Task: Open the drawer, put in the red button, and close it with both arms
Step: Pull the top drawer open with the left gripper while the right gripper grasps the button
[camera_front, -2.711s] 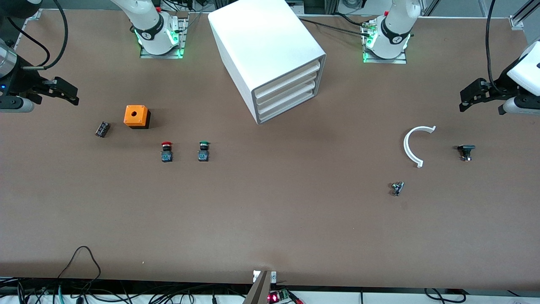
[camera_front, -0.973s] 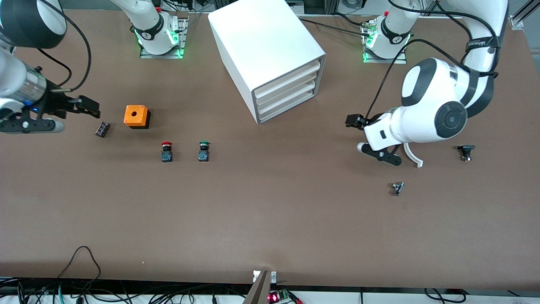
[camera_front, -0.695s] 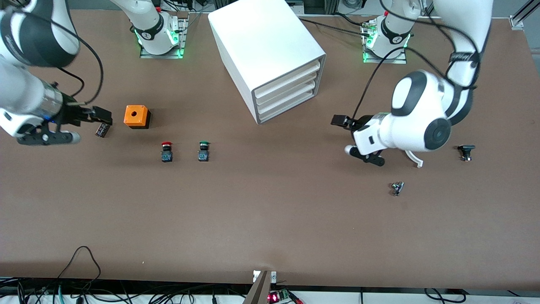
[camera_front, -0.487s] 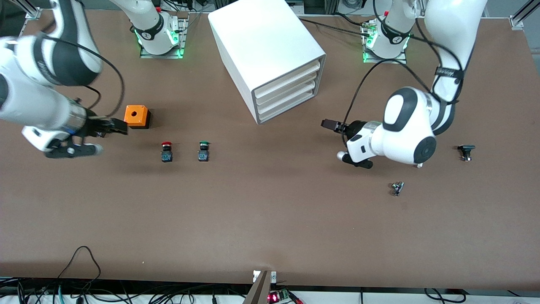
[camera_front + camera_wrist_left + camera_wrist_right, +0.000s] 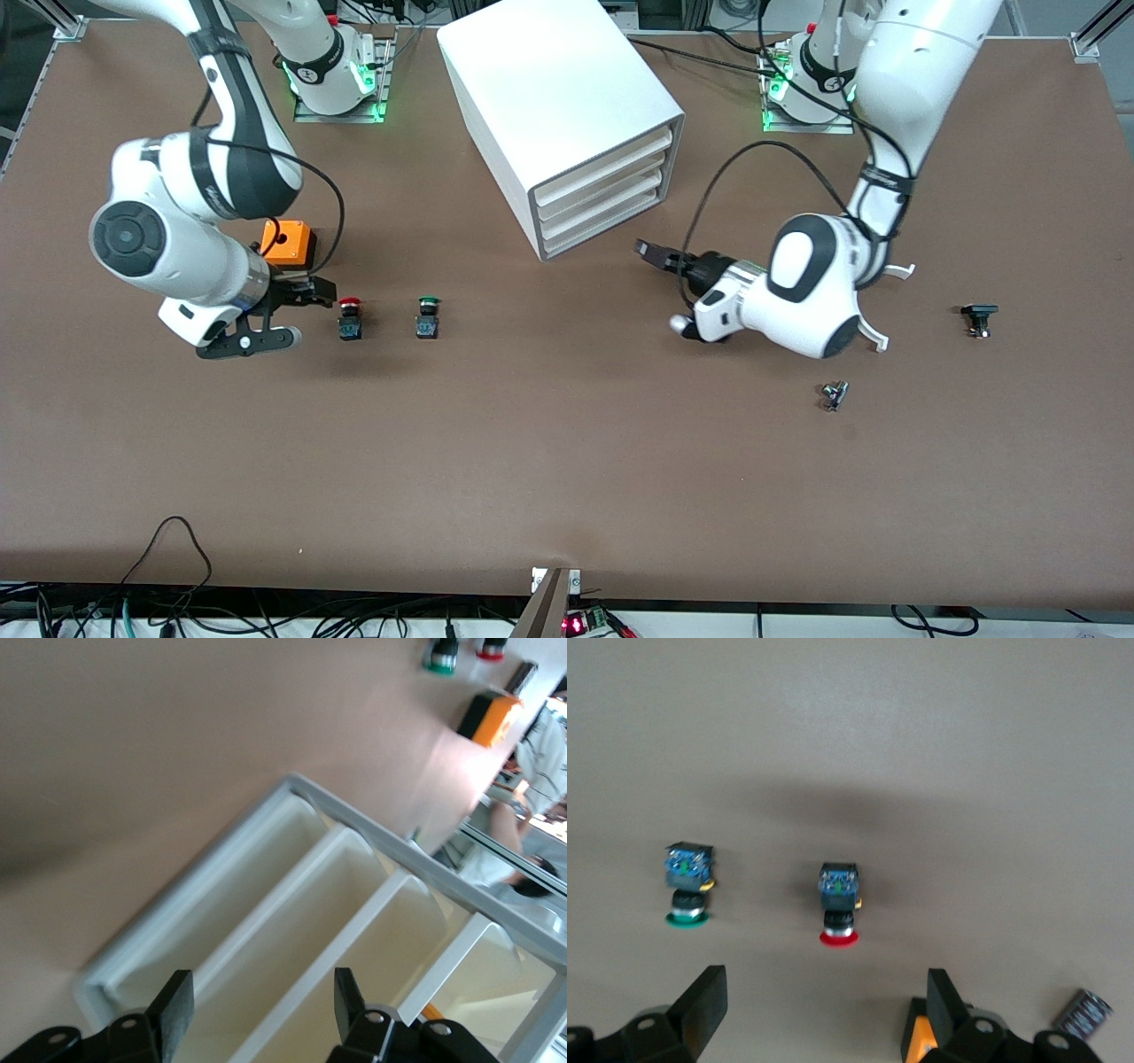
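Front view, cabinet (image 5: 567, 115): all four drawers are shut; the drawer (image 5: 602, 199) is not yet pulled.
Left gripper (image 5: 656, 257): fingers apart, just in front of the drawer fronts, touching nothing; it should square up to one slat front before pulling.
Right gripper (image 5: 306, 297): fingers wide apart, empty, still well above the table.
Red button: on the table beside the green button (image 5: 429, 307), near the orange box (image 5: 288, 244); straddle the red cap only.
Writing: none legible.

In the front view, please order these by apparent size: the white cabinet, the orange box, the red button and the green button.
1. White cabinet, by far the largest.
2. Orange box, partly hidden by the right arm.
3. Red button and green button: they look alike in size, so no ranking between them.
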